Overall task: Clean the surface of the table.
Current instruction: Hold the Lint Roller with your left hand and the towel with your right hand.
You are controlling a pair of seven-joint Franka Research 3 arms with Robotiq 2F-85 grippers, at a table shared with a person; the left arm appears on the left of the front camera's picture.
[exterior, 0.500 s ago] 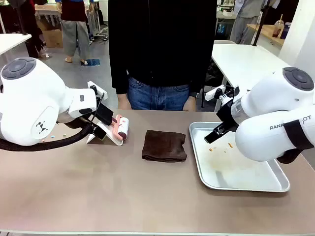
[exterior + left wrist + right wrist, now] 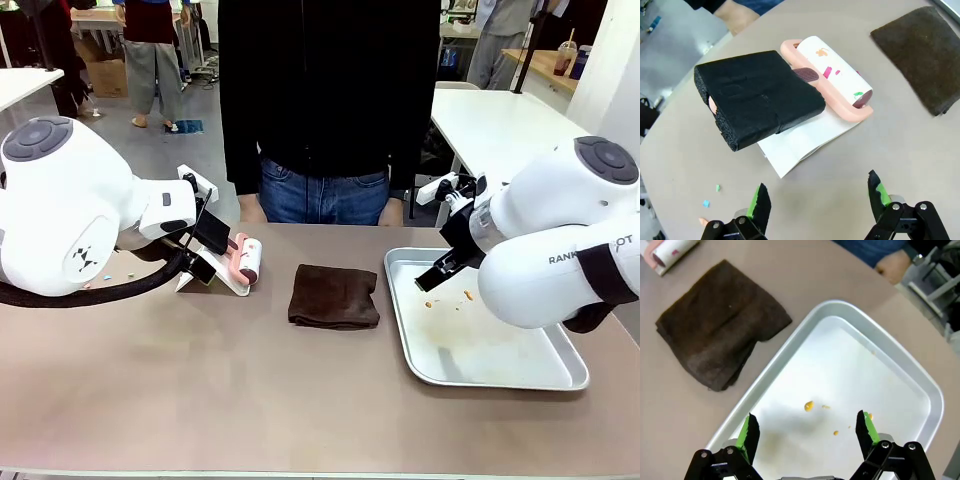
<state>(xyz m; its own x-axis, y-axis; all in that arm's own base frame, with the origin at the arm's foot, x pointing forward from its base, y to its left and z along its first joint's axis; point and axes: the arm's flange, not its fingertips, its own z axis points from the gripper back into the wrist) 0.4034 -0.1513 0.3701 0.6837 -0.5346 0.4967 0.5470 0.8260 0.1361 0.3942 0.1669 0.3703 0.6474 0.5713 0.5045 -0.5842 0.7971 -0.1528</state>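
Left gripper (image 2: 817,197) and right gripper (image 2: 807,427) gaped wide, empty; table (image 2: 920,165) lay under left. We feared its jaws clipping the lint roller (image 2: 832,75) just ahead, apparently loose, shoving it off its stand (image 2: 805,142).

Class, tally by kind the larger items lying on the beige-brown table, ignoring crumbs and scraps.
Pink lint roller with black foam handle: 1
Dark brown folded cloth: 1
Silver metal tray: 1
White angled stand: 1
Total: 4

Even, bright overhead light casts soft shadows on the bench (image 2: 200,400); wrist views bend at their edges.
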